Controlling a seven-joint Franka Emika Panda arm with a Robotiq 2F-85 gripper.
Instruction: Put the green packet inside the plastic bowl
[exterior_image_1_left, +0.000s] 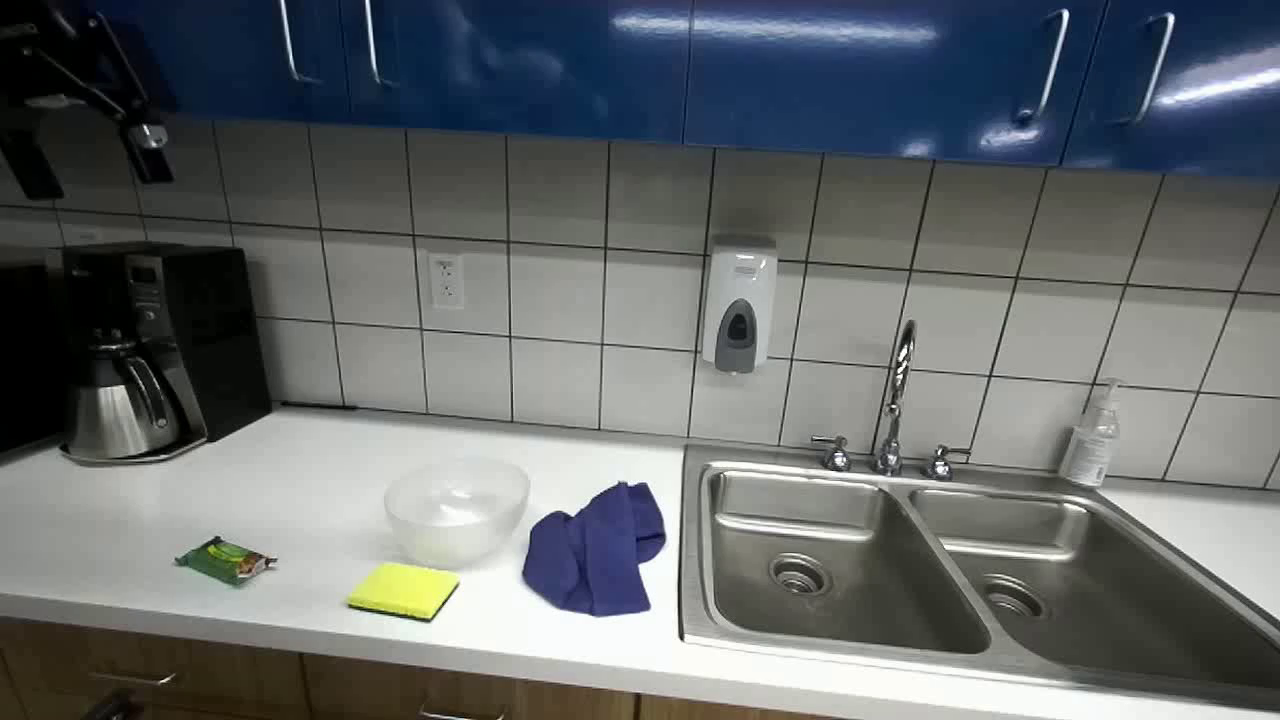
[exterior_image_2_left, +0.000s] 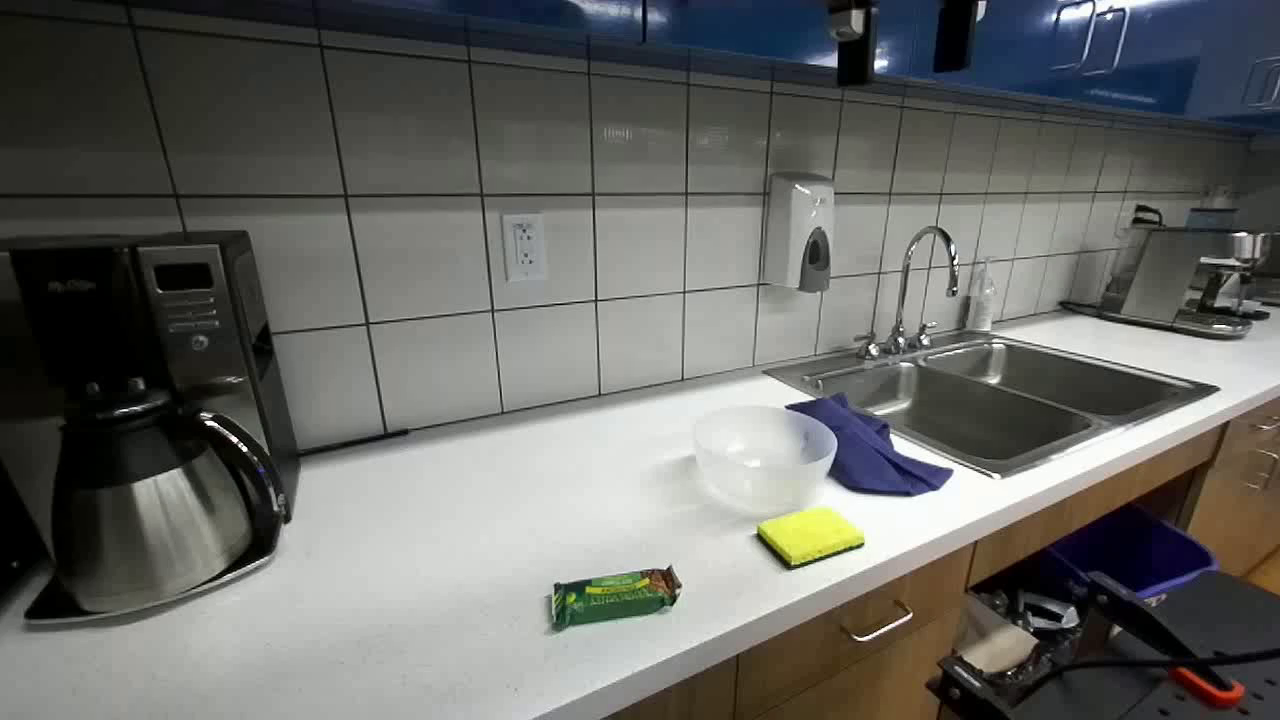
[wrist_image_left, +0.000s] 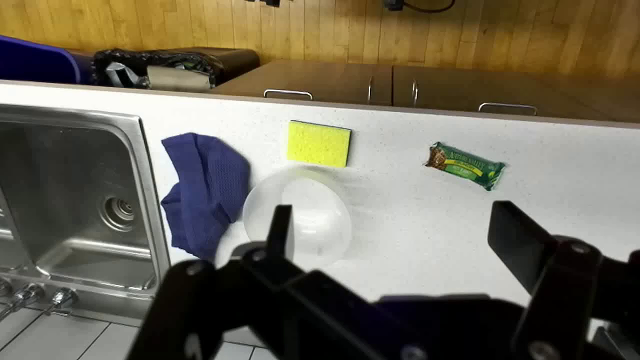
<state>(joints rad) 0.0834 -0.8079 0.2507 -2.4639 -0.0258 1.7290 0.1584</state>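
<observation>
One green packet (wrist_image_left: 465, 166) is lying right of centre in the wrist view; the plastic bowl (wrist_image_left: 320, 225) is sitting just left of centre. The gripper (wrist_image_left: 392, 217) is hanging with jaws spread wide, holding nothing. Picking well is probably calling for turning the jaws across the packet's narrow width, not its length.

Gripper (wrist_image_left: 392, 225): black angular linkage (wrist_image_left: 560, 295), flat black fingers (wrist_image_left: 517, 245); round grey screw heads (wrist_image_left: 544, 350) noted at four and five o'clock, wrist view.

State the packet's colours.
The packet is mostly green, with a yellow band and brown near one end, clearest in the wrist view.
</observation>
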